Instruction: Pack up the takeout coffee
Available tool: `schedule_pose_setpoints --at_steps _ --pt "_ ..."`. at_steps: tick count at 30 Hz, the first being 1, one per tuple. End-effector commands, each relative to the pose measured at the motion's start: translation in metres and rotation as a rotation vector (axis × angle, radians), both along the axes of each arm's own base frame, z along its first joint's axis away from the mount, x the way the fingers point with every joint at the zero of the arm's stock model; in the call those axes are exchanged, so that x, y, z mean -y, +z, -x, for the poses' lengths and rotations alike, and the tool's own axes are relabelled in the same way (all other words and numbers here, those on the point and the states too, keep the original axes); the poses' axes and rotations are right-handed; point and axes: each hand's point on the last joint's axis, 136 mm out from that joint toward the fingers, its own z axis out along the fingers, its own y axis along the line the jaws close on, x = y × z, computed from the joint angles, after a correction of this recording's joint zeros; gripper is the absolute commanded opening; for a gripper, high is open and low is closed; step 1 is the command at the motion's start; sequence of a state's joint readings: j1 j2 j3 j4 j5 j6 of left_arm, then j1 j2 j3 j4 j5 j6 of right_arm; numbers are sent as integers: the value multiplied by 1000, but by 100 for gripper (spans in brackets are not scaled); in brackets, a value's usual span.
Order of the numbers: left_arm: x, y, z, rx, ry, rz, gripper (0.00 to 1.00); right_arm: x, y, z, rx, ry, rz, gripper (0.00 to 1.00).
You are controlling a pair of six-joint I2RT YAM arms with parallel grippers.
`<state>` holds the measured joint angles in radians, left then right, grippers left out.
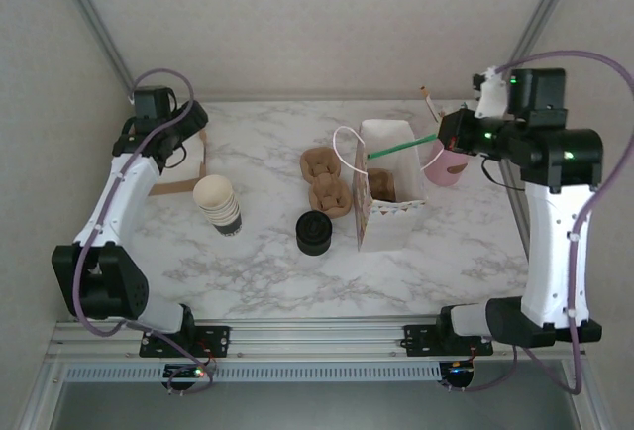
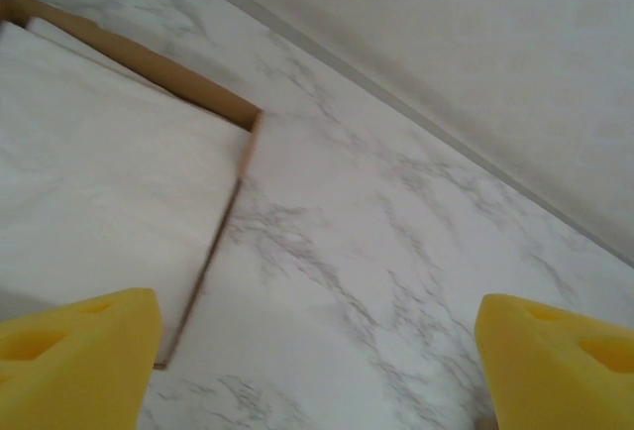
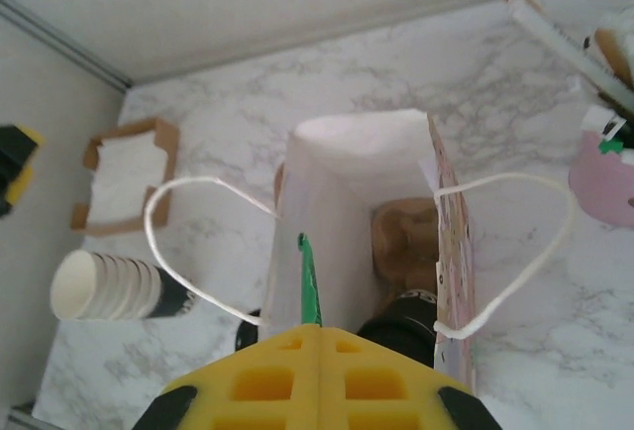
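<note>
Marble table (image 1: 258, 252), right tool (image 3: 319, 331) tight on straw (image 3: 307, 281)

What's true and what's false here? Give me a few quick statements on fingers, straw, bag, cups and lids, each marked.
1. The right fingers are shut on a green straw over the open bag. True.
2. The left fingers are shut on a napkin. False: they are open and hold nothing, over bare table beside the napkin box.
3. The cup stack is inside the bag. False: it is on the table, left of the bag.
4. The black lid stack sits between the cup stack and the bag. True.
</note>
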<state>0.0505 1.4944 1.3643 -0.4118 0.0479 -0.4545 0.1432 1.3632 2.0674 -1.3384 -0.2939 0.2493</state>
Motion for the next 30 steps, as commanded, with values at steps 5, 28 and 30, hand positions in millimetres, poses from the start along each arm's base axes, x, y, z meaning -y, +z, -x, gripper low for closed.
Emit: schedule_pose_setpoints --at_steps 5,28,30 --pt "-46 -31 -11 -110 107 -70 82 0 -30 -18 -38 -30 169 0" --pt "-112 -144 -39 -449 196 -135 65 23 -39 -45 35 -175 283 65" --pt "-113 -153 -41 -469 195 -139 65 38 -36 -44 52 -238 270 69"
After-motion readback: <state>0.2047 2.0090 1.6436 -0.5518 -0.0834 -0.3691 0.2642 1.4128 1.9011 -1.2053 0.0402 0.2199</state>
